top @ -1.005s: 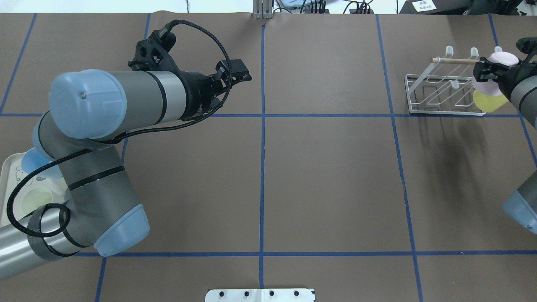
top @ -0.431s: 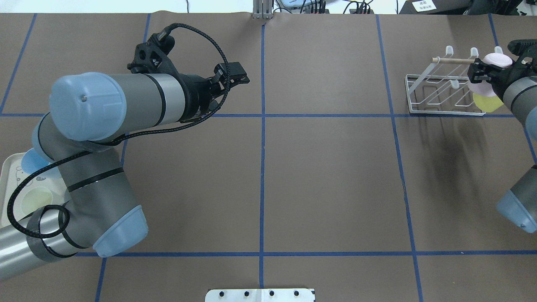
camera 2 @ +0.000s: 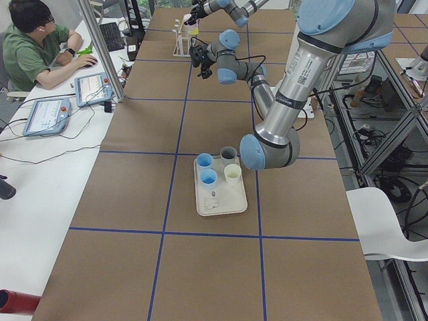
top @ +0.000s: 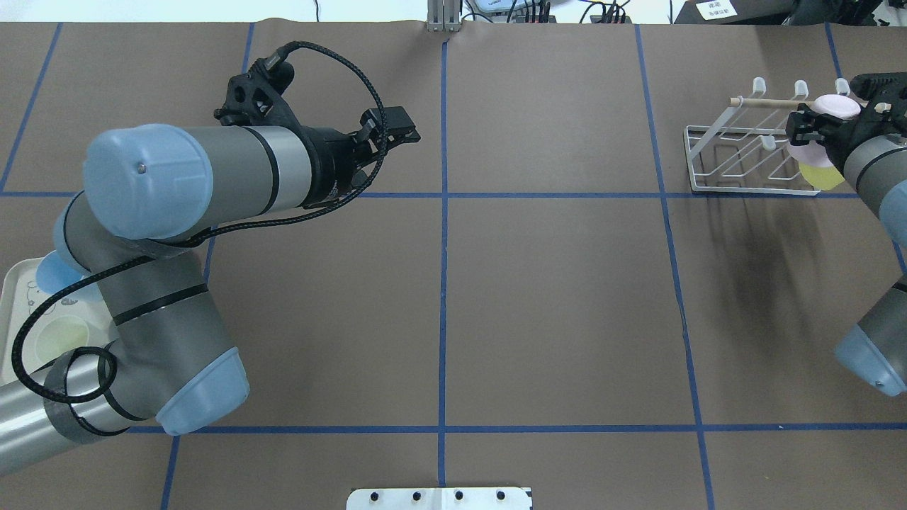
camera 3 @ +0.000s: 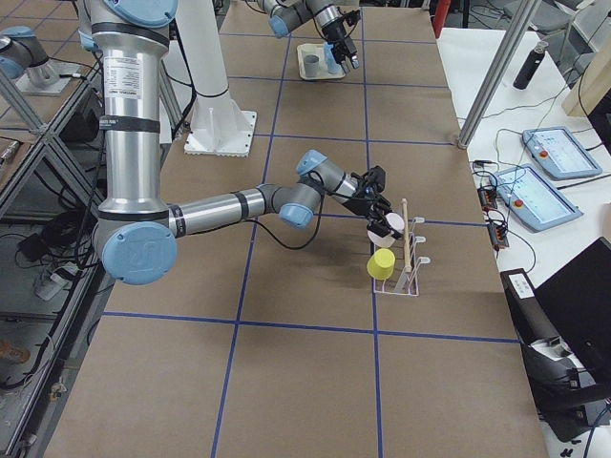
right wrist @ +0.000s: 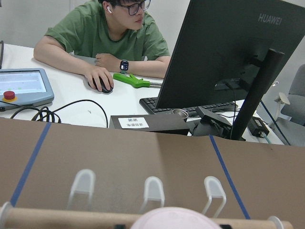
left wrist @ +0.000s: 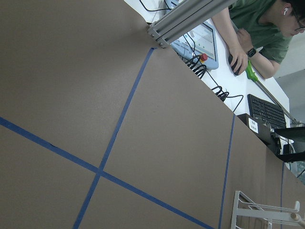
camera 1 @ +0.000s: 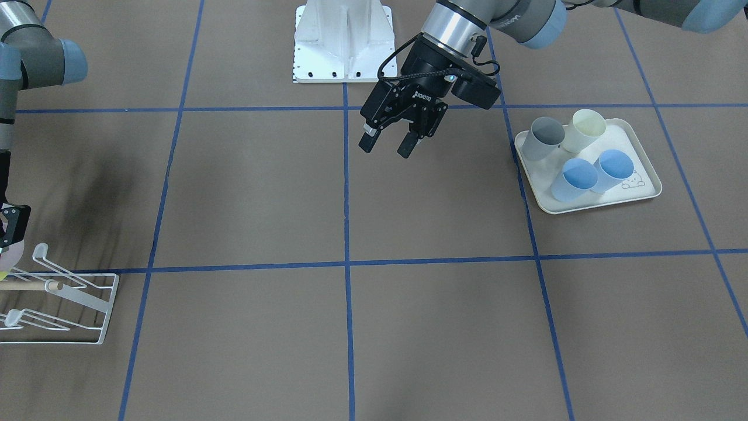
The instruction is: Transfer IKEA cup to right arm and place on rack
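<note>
In the overhead view the right arm had slid a little toward the lower left since a second before. That brought its jaws, clamped on the pink cup, further in over the right end of the rack at the upper right of the frame. The cup hung mouth-down and tilted. Its pale base lay just beside the right end of the wooden dowel, and it now covered more of the yellow cup already sitting on the rack's lower right corner. In the right wrist view the pink base showed at the bottom edge, just in front of the dowel, with three white prong tips rising behind it. This suggested the cup was lined up with the back row but not yet lowered onto a prong. Whether it was touching any wire could not be told. The left arm had barely shifted. Its jaws stood apart and empty above the bench near the upper middle of the frame, so the hand-over looked finished. In the front-facing view the tray at the right held a grey cup, a cream cup and two blue ones. The remaining work appeared to be easing the pink cup down over a free prong without knocking the yellow one, then letting go.
</note>
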